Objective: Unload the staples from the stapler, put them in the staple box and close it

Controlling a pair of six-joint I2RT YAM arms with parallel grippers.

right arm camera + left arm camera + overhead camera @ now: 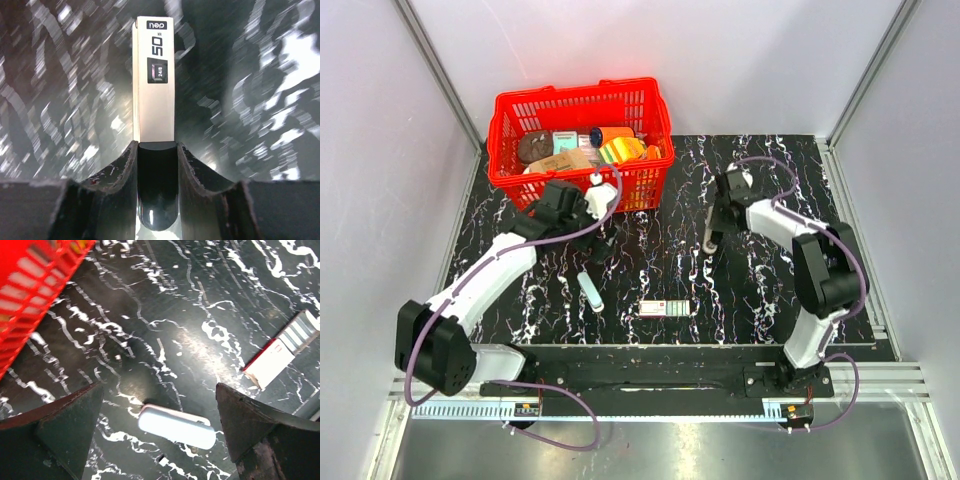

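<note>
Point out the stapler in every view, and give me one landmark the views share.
Top external: the stapler sits right of centre, at the tip of the right arm.
Left wrist: not in it.
Right wrist: the stapler fills the centre, running up from the fingers that grip its dark end.
Shared landmark: the black, white-veined table shows in all three views.

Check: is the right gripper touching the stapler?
Touching. The right wrist view shows the right gripper shut on the stapler: both fingers press against its dark rear end, with no gap on either side.
</note>
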